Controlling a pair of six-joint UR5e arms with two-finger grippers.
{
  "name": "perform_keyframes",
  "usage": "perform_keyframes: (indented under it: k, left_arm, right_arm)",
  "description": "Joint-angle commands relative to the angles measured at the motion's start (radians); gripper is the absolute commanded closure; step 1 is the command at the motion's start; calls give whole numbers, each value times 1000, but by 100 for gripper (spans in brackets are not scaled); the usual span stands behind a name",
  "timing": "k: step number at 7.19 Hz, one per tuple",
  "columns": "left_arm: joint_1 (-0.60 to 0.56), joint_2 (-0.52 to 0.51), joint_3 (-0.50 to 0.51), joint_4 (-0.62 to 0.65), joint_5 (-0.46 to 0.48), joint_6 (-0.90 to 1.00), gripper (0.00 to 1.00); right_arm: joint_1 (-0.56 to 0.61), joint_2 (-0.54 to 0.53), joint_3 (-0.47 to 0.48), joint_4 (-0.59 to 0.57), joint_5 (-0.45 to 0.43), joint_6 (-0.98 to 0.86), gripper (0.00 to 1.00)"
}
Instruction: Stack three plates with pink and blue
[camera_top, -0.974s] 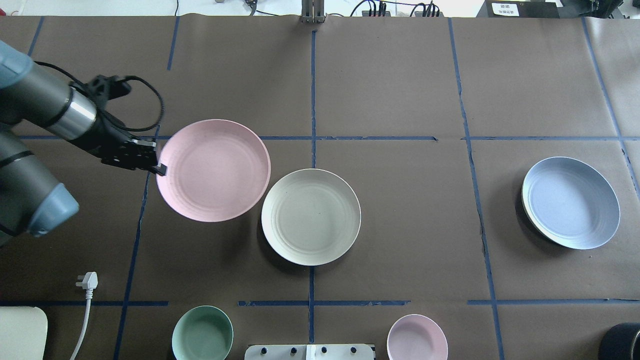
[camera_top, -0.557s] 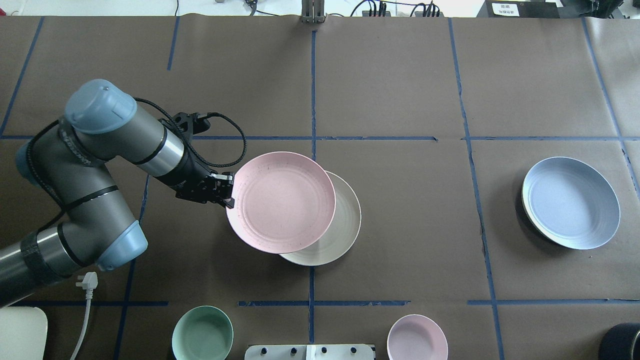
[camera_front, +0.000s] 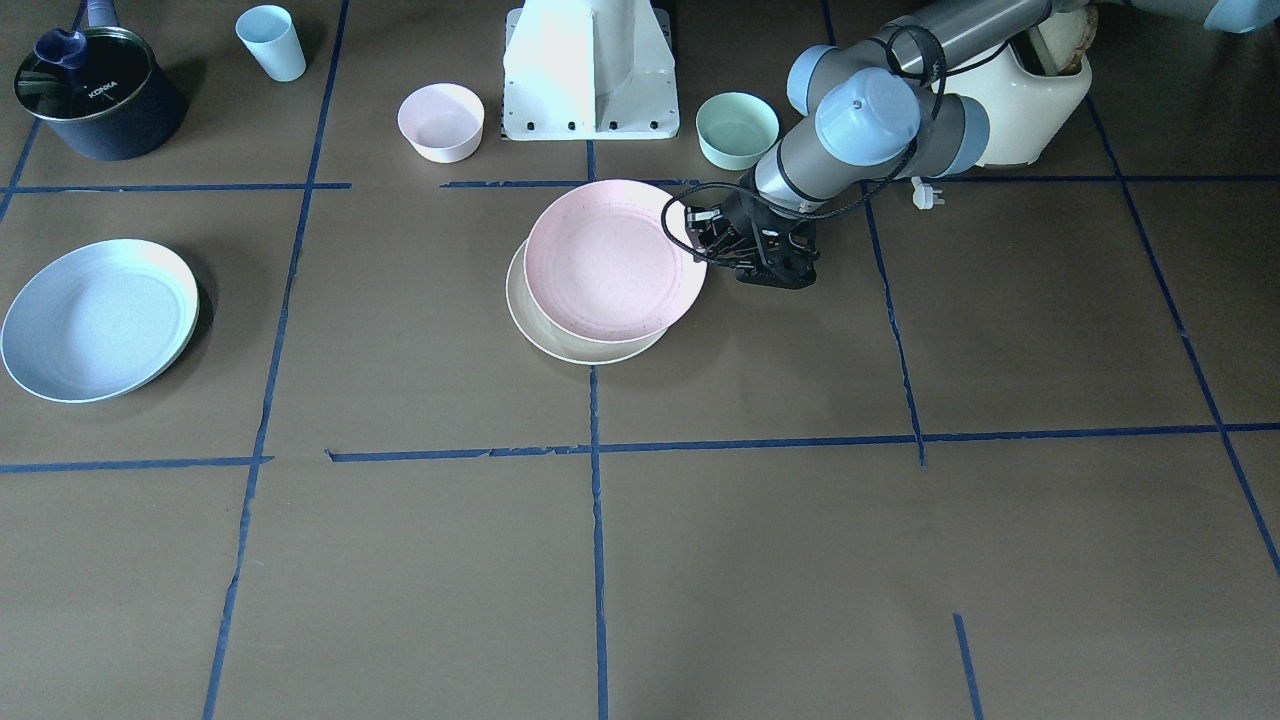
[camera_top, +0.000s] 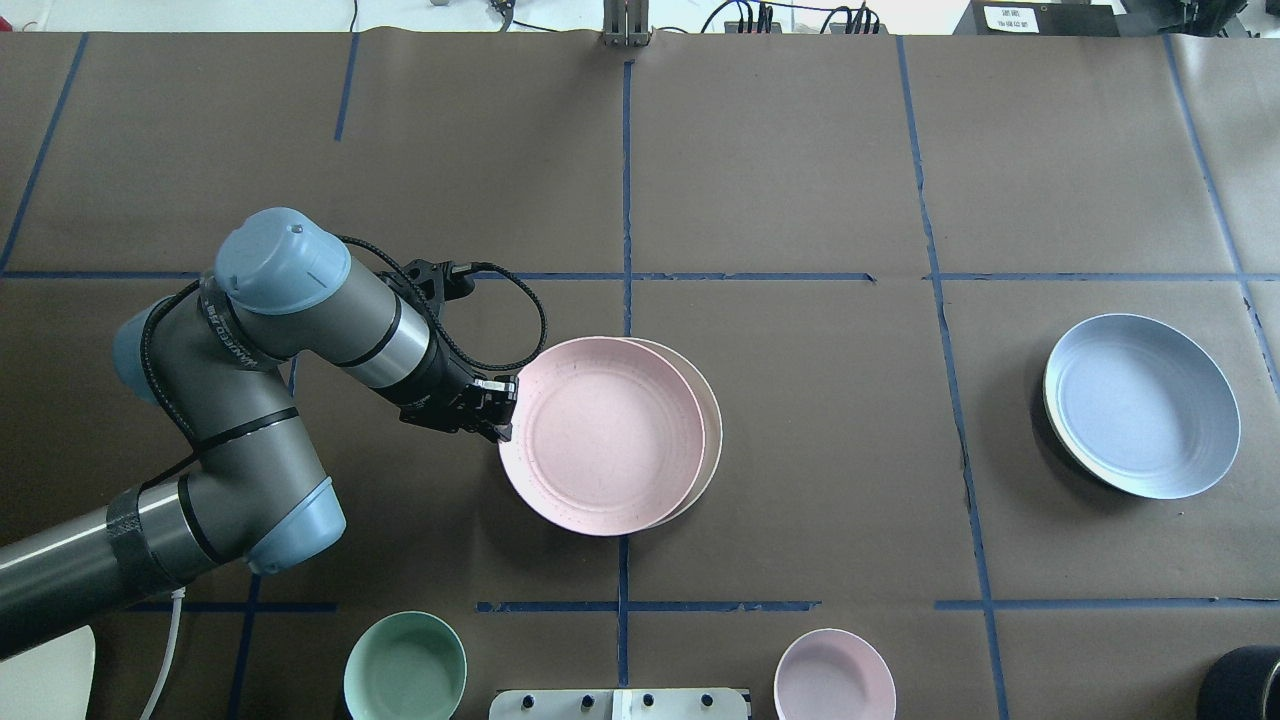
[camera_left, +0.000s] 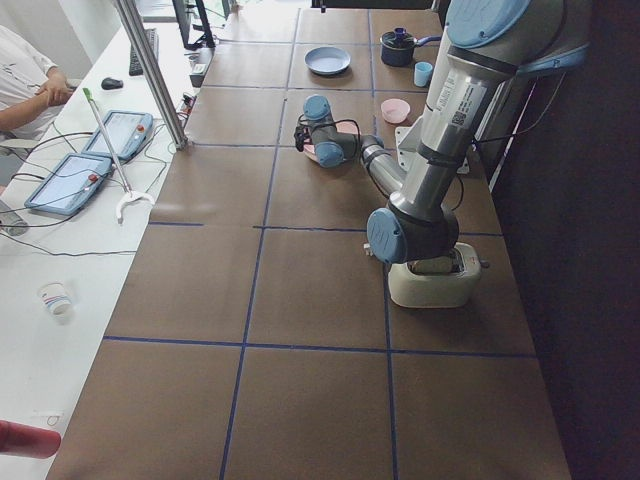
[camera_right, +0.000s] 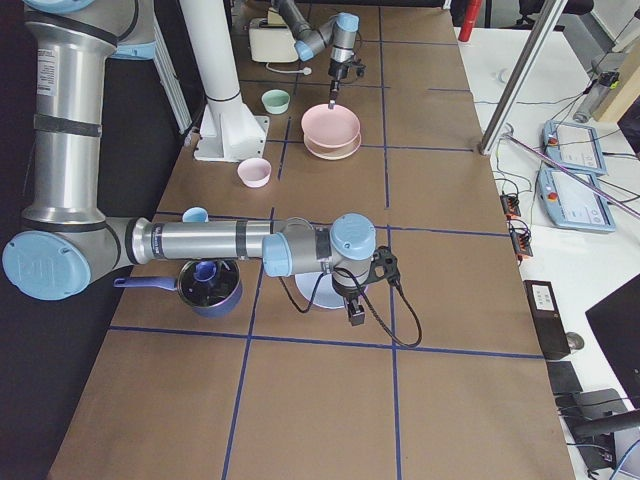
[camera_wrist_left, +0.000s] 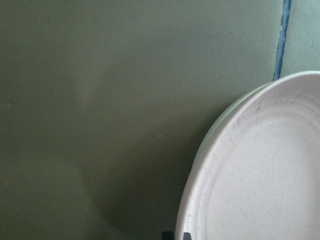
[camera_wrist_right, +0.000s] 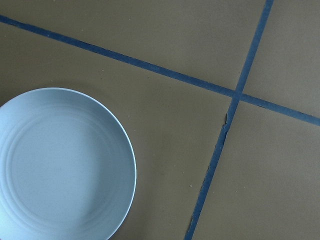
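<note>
Pink plate (camera_top: 603, 435) is now positioned over the cream plate (camera_top: 712, 425) near the middle of the table. It covers almost all of it, and only a thin crescent of cream shows along the right-hand rim in the overhead view. One second ago the pink plate was carried well off to the left, with the cream plate fully exposed. Shortly after, it overlapped part of the cream plate. The overlap is now close to complete, though the two rims are not yet concentric. The left gripper (camera_top: 501, 425) is clamped on the pink plate's left rim, and its wrist camera shows a dark fingertip at that edge. The left arm has swung inward with the load. In the right-side view the pink plate appears to sit slightly above the cream one, so I judge it not yet released. Whether the two touch cannot be settled. The blue plate (camera_top: 1142, 405) lies alone, well apart on the right, in the same place in all overhead frames. The right gripper (camera_right: 355, 315) hangs near it, its camera looking down on the blue plate. Only a side view shows the gripper, so I cannot tell how wide it stands. Assessment: the first stacking step is nearly done. Final centring, lowering and release remain, and the blue plate is untouched.
</note>
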Motion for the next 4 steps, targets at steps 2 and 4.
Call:
perform_keyframes:
  k: [2,4]
  left_arm:
    - [-30,-17,-25,-3,47,-2,0]
    - [-85,53,-132,5,44,-8,0]
  right_arm:
    - [0,0,-2,0,2,0,0]
    - [-34,-1,-14,0,123,35,0]
